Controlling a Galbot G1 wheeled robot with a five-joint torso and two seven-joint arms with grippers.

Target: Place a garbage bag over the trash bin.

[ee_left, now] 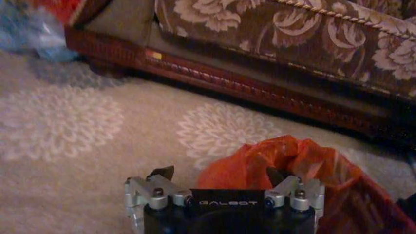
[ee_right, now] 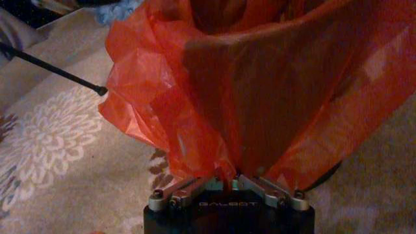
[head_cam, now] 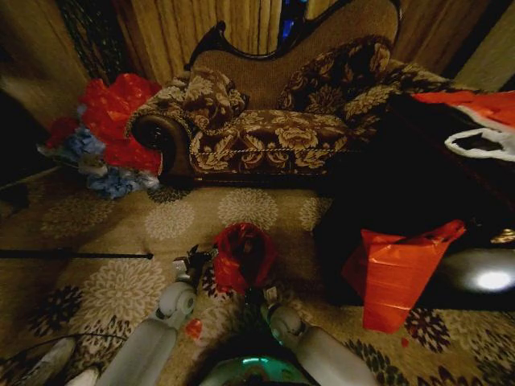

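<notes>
The garbage bag [head_cam: 243,256] stands on the patterned carpet [head_cam: 121,281] just ahead of my base, well short of the sofa [head_cam: 265,121]. It is bunched and upright with its mouth gaping upward. The trash bin itself I cannot make out under the red plastic; in my right wrist view only a dark curved sliver shows at the bag's foot.

My right gripper [ee_right: 229,179] is pinched closed on a gathered fold at the bag's lower edge, the fingers [ee_right: 260,185] meeting on the plastic, and the film fans up and outward from that pinch. My left gripper [ee_left: 221,176] sits at the bag's other side with its fingers spread apart; one fingertip [ee_left: 162,173] is over bare carpet, the other lies against the crumpled plastic, holding nothing.

A thin black rod [head_cam: 76,255] lies on the carpet off to my left. Farther left, by the sofa's arm, is a heap of red and blue bags [head_cam: 109,133]. To my right, a larger orange-red bag [head_cam: 394,269] hangs off the edge of a dark table [head_cam: 418,185], on which a white bag handle [head_cam: 483,143] rests.
</notes>
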